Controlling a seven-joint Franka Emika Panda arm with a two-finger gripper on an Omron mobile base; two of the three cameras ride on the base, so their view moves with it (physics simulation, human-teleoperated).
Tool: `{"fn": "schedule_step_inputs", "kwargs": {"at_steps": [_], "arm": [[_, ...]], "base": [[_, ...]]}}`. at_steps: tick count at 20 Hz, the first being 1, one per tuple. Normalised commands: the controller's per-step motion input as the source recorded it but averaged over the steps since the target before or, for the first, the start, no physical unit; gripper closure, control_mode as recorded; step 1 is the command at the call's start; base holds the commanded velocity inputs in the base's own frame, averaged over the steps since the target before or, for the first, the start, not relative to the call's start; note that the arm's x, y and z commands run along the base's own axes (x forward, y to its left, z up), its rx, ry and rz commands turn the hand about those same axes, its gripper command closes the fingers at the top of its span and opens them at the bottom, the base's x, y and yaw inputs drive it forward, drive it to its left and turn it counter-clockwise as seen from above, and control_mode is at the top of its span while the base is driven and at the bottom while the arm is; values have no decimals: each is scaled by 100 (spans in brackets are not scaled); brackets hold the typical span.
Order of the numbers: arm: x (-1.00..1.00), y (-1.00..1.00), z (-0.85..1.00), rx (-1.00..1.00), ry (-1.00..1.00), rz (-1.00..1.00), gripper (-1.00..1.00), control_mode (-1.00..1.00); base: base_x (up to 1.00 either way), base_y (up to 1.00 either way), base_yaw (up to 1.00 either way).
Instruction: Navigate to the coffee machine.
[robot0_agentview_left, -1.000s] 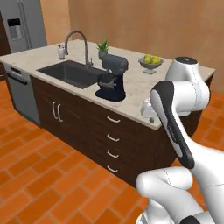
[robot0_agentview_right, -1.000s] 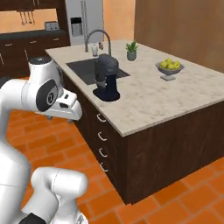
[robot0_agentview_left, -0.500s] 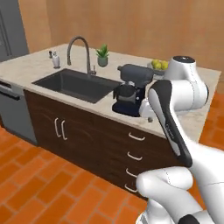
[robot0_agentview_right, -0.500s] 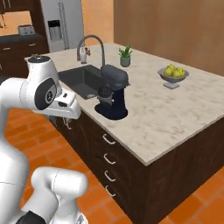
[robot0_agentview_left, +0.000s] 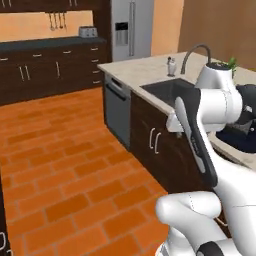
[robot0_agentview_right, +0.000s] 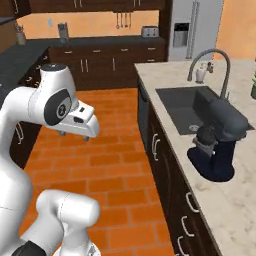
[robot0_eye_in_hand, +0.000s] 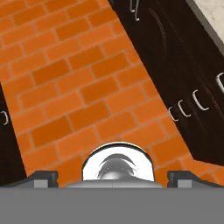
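**Left base view.** The white arm (robot0_agentview_left: 202, 112) is rising in front of the island surface (robot0_agentview_left: 135, 70), which is carrying a sink (robot0_agentview_left: 167, 90), a faucet (robot0_agentview_left: 192, 52) and a dark stand mixer (robot0_agentview_left: 245, 117), the mixer partly hidden by the arm. Beyond the brick floor (robot0_agentview_left: 65, 150), a small silver toaster (robot0_agentview_left: 87, 31) is sitting on the back surface (robot0_agentview_left: 45, 44), beside the refrigerator (robot0_agentview_left: 131, 27).

**Right base view.** The coffee machine (robot0_agentview_right: 62, 32) is standing on the back surface against the far wall, near the room's left corner. It is showing as a narrow upright grey box, taller than wide, with its long axis vertical; it is too small here for finer detail. From the end effector (robot0_agentview_right: 80, 130), which is hanging below the wrist and pointing at the floor, the machine is lying far ahead and slightly to the left, well apart, with open floor between. Judged from this, the coming move is calling for the base to drive forward toward that corner, keeping clear of the island on the right.

**Hand view.** The end effector's two dark fingertips (robot0_eye_in_hand: 41, 177) are sitting wide apart and holding nothing, and are facing the brick floor between dark cabinet fronts (robot0_eye_in_hand: 183, 74).
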Motion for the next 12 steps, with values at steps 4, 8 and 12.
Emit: {"fn": "schedule_step_inputs", "kwargs": {"at_steps": [4,8,12], "arm": [[0,0,0,0,0,0,-100,100],[0,0,0,0,0,0,-100,100],[0,0,0,0,0,0,-100,100]], "base": [[14,0,99],[77,0,74],[100,0,28]]}}
